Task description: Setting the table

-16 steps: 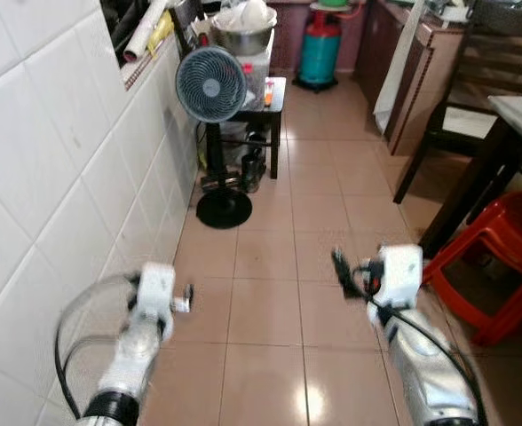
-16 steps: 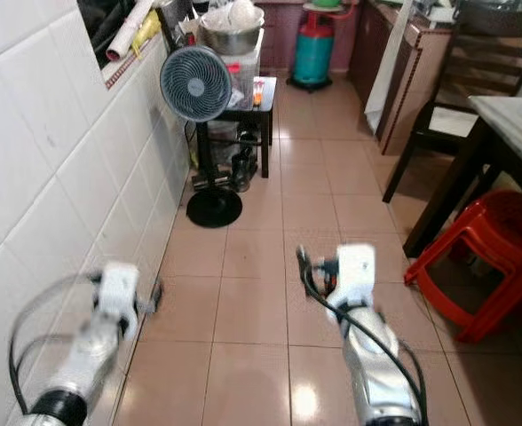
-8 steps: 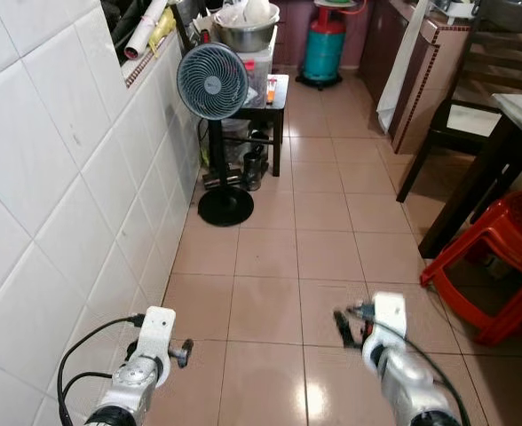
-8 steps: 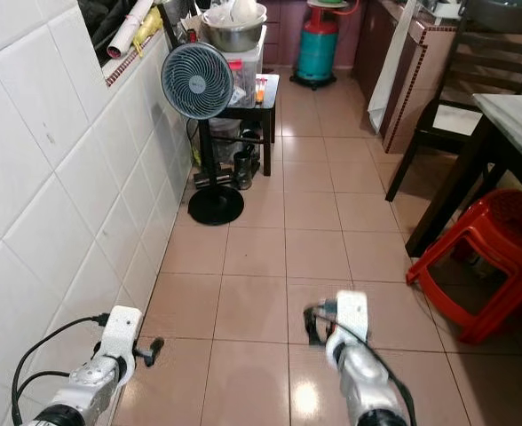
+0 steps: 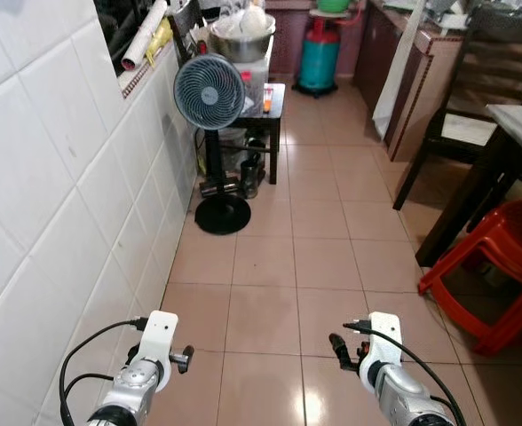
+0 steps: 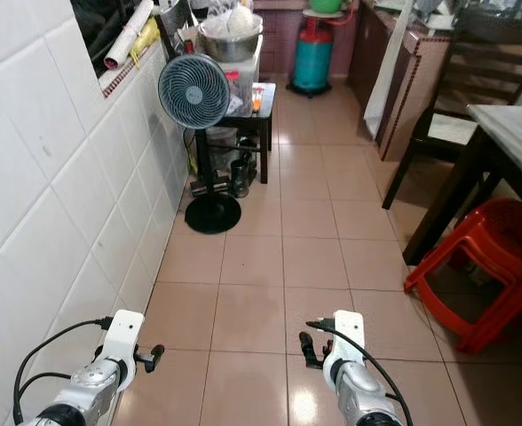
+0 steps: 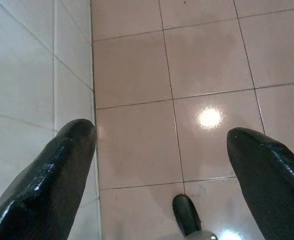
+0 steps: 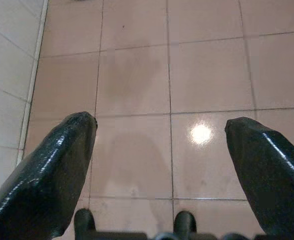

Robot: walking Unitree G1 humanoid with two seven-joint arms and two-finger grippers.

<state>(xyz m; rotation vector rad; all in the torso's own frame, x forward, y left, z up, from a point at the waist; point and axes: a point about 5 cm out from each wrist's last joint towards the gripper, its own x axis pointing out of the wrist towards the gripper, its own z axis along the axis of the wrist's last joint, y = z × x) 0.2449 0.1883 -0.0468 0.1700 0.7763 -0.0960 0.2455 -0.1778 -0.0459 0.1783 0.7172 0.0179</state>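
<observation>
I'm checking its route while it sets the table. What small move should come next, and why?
Probably turn right and step toward the table. Both claws, left and right, are open and hold nothing, low over the tiled floor, and the table stands ahead on the right past the red stool.

The floor [image 5: 323, 222] was pinkish-tan square tile, the wall [image 5: 57, 177] glossy white tile. A grey-blue fan [image 5: 209, 91] stood on a black base. The gas cylinder [image 5: 319, 58] was teal, the plastic stool [image 5: 492, 266] red, the chair [image 5: 474, 98] dark brown.
</observation>
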